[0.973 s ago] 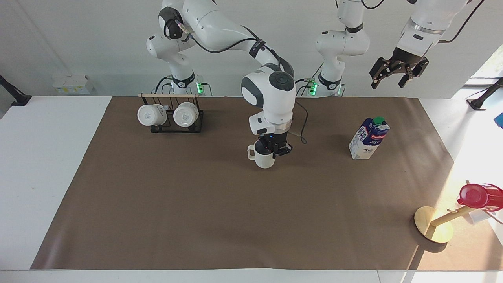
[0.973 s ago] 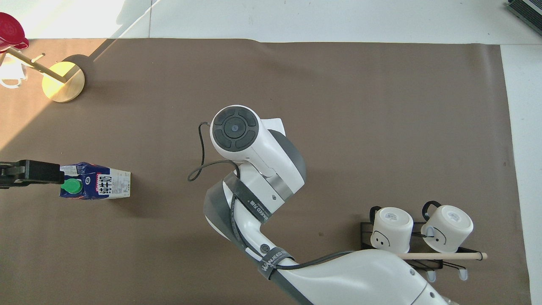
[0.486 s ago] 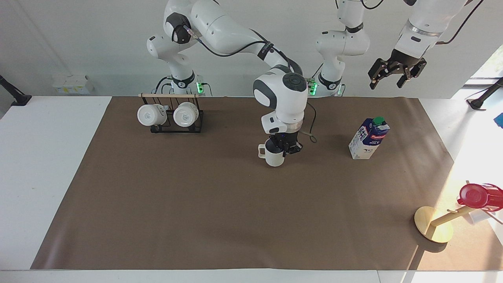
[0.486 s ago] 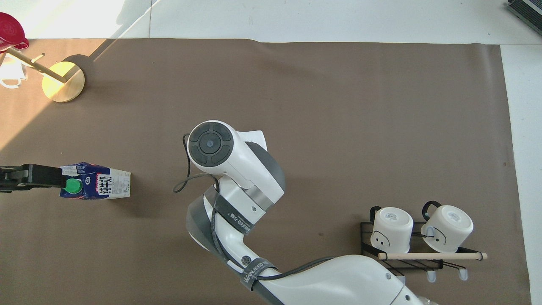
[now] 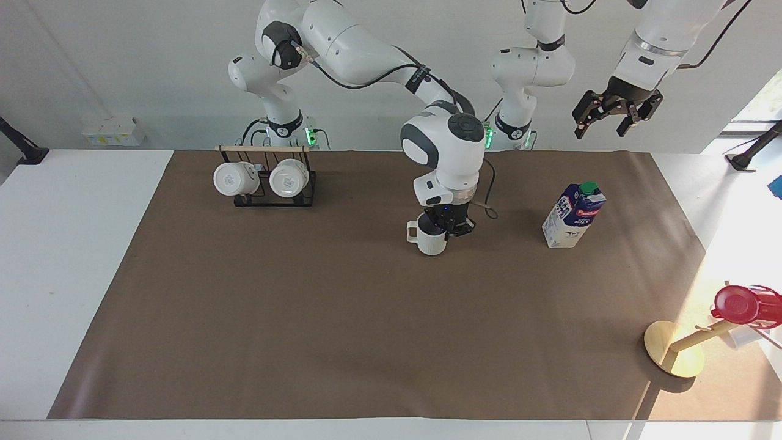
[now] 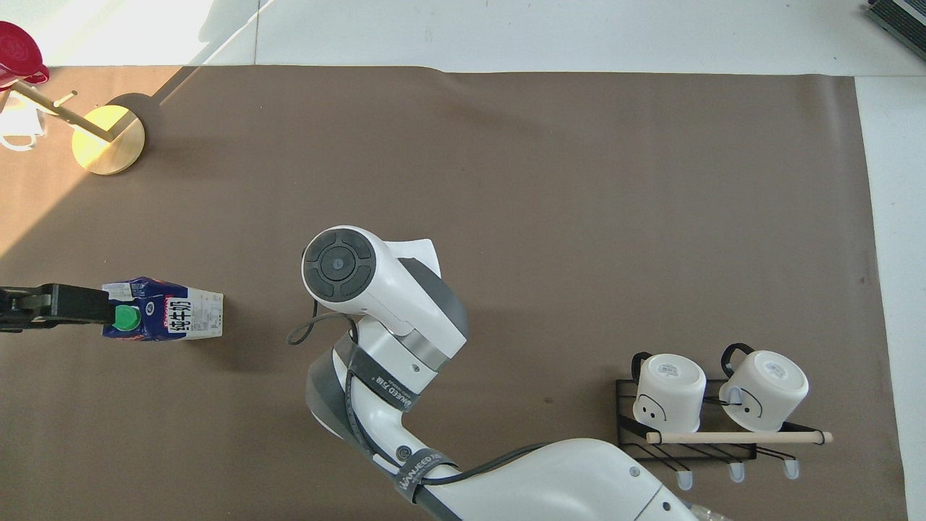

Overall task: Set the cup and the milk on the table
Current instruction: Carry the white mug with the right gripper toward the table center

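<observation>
The cream-white cup (image 5: 429, 237) stands upright near the middle of the table (image 5: 305, 318), handle toward the right arm's end. My right gripper (image 5: 449, 227) comes straight down and is shut on the cup's rim. I cannot tell whether the cup's base touches the paper. In the overhead view the right arm's wrist hides the cup. The milk (image 5: 573, 215) stands upright on the paper toward the left arm's end; it also shows in the overhead view (image 6: 170, 319). My left gripper (image 5: 616, 116) is open and empty, high above the milk, and shows at the overhead view's edge (image 6: 51, 307).
A black wire rack (image 5: 266, 178) with two glossy white mugs stands toward the right arm's end, near the robots; it shows in the overhead view (image 6: 716, 405). A wooden stand with a gold base (image 5: 674, 356) and a red item stands far from the robots, at the left arm's end.
My right gripper has carried the cup toward the left arm's end of the table and a little closer to the robots. The left gripper has stayed at about the same height. The milk has not moved.
</observation>
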Robot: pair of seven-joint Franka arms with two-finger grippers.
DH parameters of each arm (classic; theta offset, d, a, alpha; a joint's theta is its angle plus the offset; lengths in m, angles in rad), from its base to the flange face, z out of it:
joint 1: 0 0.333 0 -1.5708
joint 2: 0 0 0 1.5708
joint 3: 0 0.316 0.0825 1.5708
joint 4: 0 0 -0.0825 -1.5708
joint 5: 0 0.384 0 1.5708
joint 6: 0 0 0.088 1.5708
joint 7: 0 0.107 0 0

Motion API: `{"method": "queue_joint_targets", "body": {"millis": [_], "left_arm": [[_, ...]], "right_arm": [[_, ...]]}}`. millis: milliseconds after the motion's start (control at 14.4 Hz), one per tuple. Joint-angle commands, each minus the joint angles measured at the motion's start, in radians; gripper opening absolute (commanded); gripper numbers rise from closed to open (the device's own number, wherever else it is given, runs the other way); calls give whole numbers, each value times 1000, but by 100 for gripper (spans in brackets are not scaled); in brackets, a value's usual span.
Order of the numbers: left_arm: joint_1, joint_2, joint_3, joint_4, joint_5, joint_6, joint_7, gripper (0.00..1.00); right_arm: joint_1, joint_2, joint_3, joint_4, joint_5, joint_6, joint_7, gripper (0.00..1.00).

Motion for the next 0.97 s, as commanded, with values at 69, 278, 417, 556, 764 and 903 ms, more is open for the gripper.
{"method": "queue_joint_targets", "body": {"millis": [69,278,417,556,764,903], "left_arm": [[23,-37,-6,-64,-11,6,24,100],[62,-67,-7,-139,-11,79,102,100],[71,-72,-6,-189,-11,145,160,100],[102,-83,-7,-258,-11,202,160,100],[117,-110,-7,-370,-11,297,162,100],[97,-114,-9,-398,-10,333,191,100]], "right_arm": [[-6,5,3,13,-19,4,26,84],[-17,1,2,15,-23,4,18,100],[-44,-30,-4,15,-22,2,9,100],[-72,-100,-1,9,-17,-20,-29,100],[-132,-223,-4,-51,-16,-99,-112,100],[-208,-323,-4,-112,-2,-134,-242,100]]}}
